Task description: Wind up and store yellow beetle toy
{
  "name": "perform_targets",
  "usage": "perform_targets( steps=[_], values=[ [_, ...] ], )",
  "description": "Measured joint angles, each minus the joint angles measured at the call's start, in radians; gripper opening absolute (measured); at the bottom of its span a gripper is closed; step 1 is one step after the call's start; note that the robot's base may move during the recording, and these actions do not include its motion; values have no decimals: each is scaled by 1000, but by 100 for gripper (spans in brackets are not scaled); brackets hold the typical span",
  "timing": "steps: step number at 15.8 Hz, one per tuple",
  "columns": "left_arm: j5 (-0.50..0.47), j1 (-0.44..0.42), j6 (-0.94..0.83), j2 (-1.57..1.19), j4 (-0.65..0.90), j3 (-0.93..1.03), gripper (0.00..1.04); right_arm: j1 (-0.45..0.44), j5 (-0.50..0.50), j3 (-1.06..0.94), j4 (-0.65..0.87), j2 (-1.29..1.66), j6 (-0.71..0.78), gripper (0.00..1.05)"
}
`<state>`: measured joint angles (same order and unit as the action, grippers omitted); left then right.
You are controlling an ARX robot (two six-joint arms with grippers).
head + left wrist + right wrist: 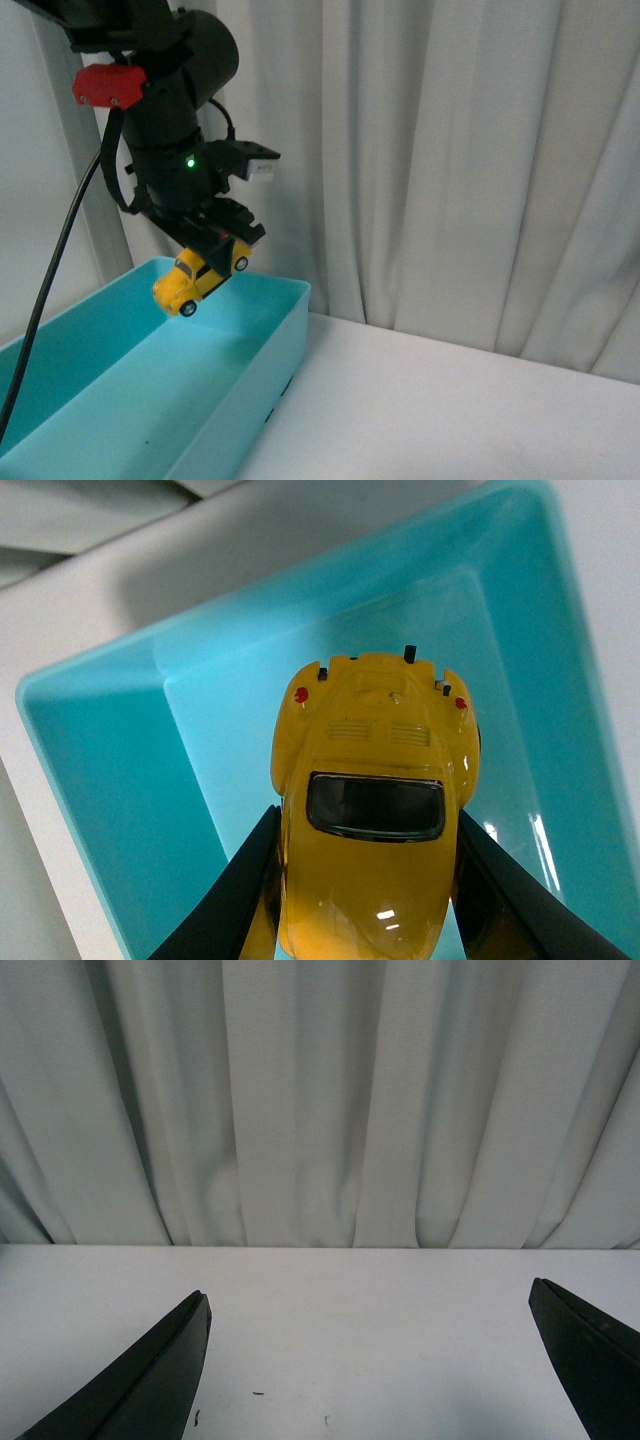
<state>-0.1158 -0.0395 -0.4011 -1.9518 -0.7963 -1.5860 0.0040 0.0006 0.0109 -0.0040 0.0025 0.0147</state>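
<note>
The yellow beetle toy (198, 281) hangs tilted, nose down, above the far end of the turquoise bin (255, 375). My left gripper (222, 243) is shut on it from above. In the left wrist view the toy (370, 810) fills the middle, its dark window facing the camera, with a black finger (235, 895) pressed on each side and the bin's floor (230, 730) below. My right gripper (370, 1360) is open over the bare white table (360, 1310), nothing between its fingers.
The turquoise bin takes up the left part of the table (450, 410). A pale pleated curtain (450, 160) hangs close behind the table's back edge. A black cable (55, 270) runs down past the bin's left side.
</note>
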Motion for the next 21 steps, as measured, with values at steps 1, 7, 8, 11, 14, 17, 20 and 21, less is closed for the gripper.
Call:
perform_targets(
  steps=[1,7,8,11,14,17,20,21],
  values=[
    [-25,-16,3,-3,23,31,41,0,0,0,0,0,0,98],
    [-67,-76,11,-44,150,167,41,0,0,0,0,0,0,98],
    [-65,-76,13,-53,172,179,41,0,0,0,0,0,0,98],
    [-64,-74,16,-68,208,220,41,0,0,0,0,0,0,98],
    [-76,-83,18,-108,260,241,41,0,0,0,0,0,0,98],
    [-84,-95,24,-117,274,248,52,0,0,0,0,0,0,98],
    [-71,-105,23,-113,268,262,82,0,0,0,0,0,0,98],
    [-62,-108,19,-98,264,271,93,0,0,0,0,0,0,98]
  ],
)
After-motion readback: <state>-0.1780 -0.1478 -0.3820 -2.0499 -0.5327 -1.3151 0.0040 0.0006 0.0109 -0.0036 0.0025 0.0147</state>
